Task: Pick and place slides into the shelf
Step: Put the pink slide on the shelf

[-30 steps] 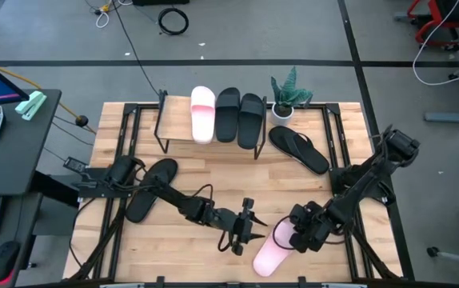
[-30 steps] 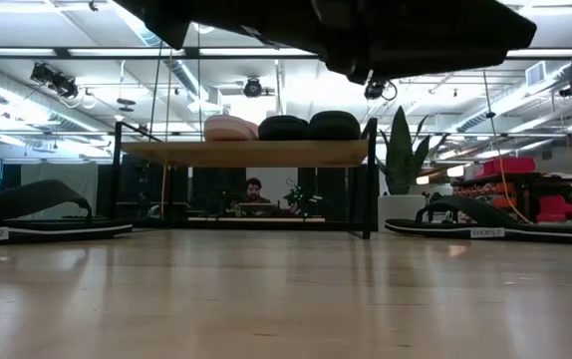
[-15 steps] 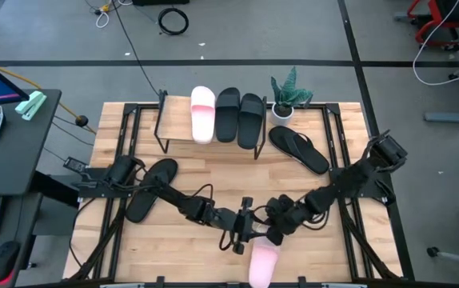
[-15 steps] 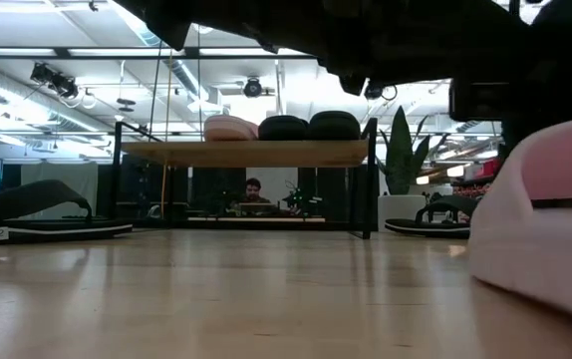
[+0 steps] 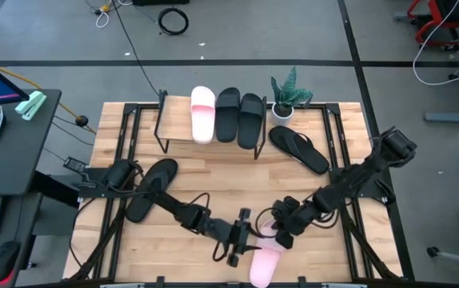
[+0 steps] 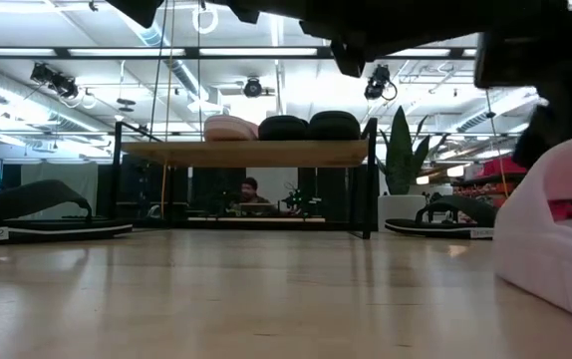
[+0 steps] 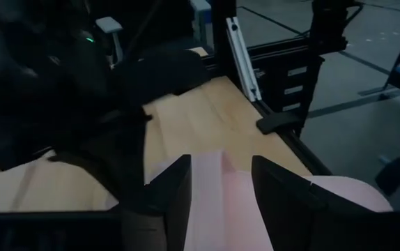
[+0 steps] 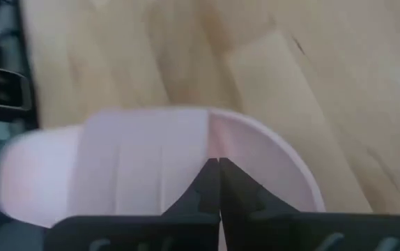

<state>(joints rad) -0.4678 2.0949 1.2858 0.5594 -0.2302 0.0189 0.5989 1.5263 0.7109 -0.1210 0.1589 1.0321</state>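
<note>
A pale pink slide lies at the table's near edge and looms at the right of the low view. My right gripper is shut, its tips at that slide. My left gripper is open, with both fingertips at the left edge of the same slide. The shelf carries another pink slide and two black slides on its top board. One thong flip-flop lies sole-down right of the shelf, another lies to the left. My right gripper has its shut fingertips against the pink slide where the strap's front edge meets the footbed. They come slanting down from the table's right. The slide lies flat on the table. My left gripper is at the slide's left side; whether its fingers touch it, I cannot tell.
A small potted plant stands at the shelf's right end. The table's near edge runs just below the pink slide. Bare wood lies between the shelf and the two grippers. A person shows far off beyond the shelf.
My right gripper swept the pink slide toward the table's left and near edge, and the slide turned from slanting to lying near-to-far. The gripper then drew back slightly to the right. My left gripper moved toward the near edge, closing in on the slide.
</note>
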